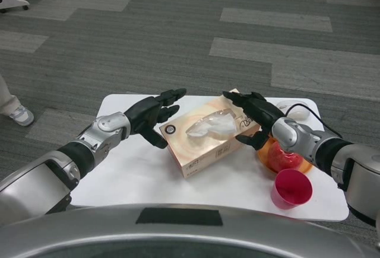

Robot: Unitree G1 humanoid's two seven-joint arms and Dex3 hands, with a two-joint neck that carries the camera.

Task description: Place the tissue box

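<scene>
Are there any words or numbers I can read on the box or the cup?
Tissue box: a round dark logo and a swirly mark on top, small print on the side, all too blurred to read.
Red cup: no writing shows.
Nothing else carries readable text.

A white table stands on grey patterned carpet. On its right side a red cup sits upright, just in front of an orange plate carrying a red apple-like fruit. A person's shoe shows at the left edge.
</scene>
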